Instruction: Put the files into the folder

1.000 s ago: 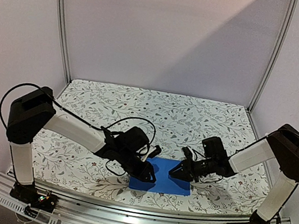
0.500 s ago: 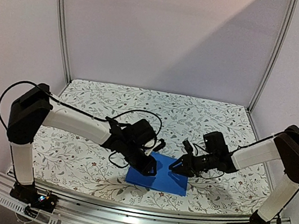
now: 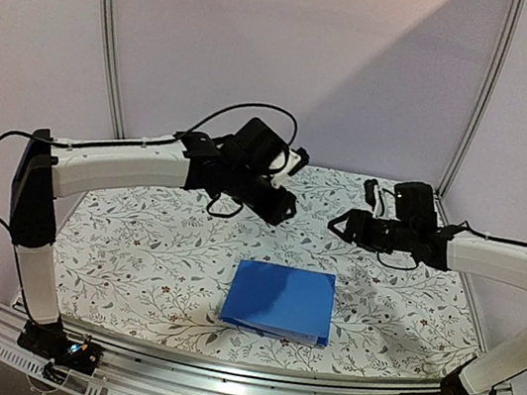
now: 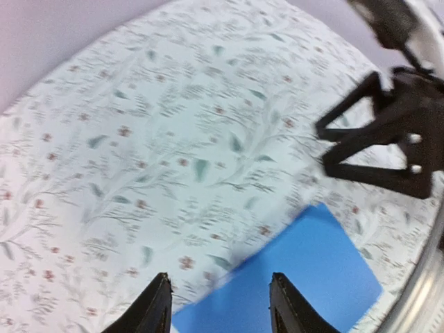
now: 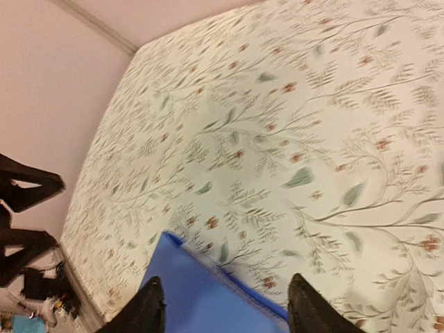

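The blue folder (image 3: 279, 300) lies shut and flat on the flowered table near the front edge. It also shows in the left wrist view (image 4: 305, 277) and the right wrist view (image 5: 201, 298). The files are hidden; only a thin pale strip runs between the covers along the folder's far edge in the right wrist view. My left gripper (image 3: 284, 211) hangs high above the table, behind and left of the folder, open and empty (image 4: 220, 277). My right gripper (image 3: 335, 226) hovers behind and right of the folder, open and empty (image 5: 225, 279).
The flowered tablecloth (image 3: 134, 257) covers the whole table. White walls and metal corner posts (image 3: 112, 43) enclose the back and sides. A metal rail (image 3: 235, 378) runs along the near edge by the arm bases.
Both grippers lifted off the folder and drew up and back towards the rear of the table, jaws widening. The folder now lies shut and uncovered.
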`<move>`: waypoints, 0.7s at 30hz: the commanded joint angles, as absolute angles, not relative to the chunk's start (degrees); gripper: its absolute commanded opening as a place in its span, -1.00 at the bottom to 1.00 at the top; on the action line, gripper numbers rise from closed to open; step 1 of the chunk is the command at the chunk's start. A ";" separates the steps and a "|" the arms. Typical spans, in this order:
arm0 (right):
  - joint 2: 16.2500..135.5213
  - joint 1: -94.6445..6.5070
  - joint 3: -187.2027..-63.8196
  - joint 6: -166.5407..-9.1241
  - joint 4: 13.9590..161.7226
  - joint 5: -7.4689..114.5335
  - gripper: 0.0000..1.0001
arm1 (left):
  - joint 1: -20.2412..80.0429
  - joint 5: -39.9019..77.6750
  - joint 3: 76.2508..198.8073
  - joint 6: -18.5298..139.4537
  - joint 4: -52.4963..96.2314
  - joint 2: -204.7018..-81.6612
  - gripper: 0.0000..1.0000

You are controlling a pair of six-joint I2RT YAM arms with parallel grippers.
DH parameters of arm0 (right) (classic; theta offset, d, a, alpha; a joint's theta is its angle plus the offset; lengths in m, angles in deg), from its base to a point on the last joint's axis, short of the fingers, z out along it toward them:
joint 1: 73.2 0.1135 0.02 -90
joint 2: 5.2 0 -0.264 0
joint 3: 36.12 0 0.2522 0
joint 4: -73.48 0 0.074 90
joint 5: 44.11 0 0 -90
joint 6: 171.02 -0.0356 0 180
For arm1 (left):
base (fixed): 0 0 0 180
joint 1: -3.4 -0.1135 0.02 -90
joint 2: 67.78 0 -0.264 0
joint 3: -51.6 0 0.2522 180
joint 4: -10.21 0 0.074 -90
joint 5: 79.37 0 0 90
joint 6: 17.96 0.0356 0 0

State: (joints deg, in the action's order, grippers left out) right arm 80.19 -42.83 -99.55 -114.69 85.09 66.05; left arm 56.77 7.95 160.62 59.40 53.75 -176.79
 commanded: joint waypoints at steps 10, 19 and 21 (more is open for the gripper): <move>71.55 -43.85 -97.48 -102.56 88.47 13.04 0.98 | 47.82 -42.91 129.00 71.34 26.82 -155.00 0.84; 68.85 -39.45 -100.90 -98.62 88.22 12.72 0.98 | 44.37 -29.18 118.25 55.65 13.36 -146.07 0.99; 65.65 -39.02 -99.21 -96.46 84.74 13.38 0.98 | 44.36 -26.18 119.54 56.15 14.61 -146.80 0.99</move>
State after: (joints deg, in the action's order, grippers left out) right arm 71.62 -40.62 -101.43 -101.22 90.27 14.62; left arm 45.07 -33.60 119.71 59.70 20.90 -147.13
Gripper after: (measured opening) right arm 0.988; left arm 0.995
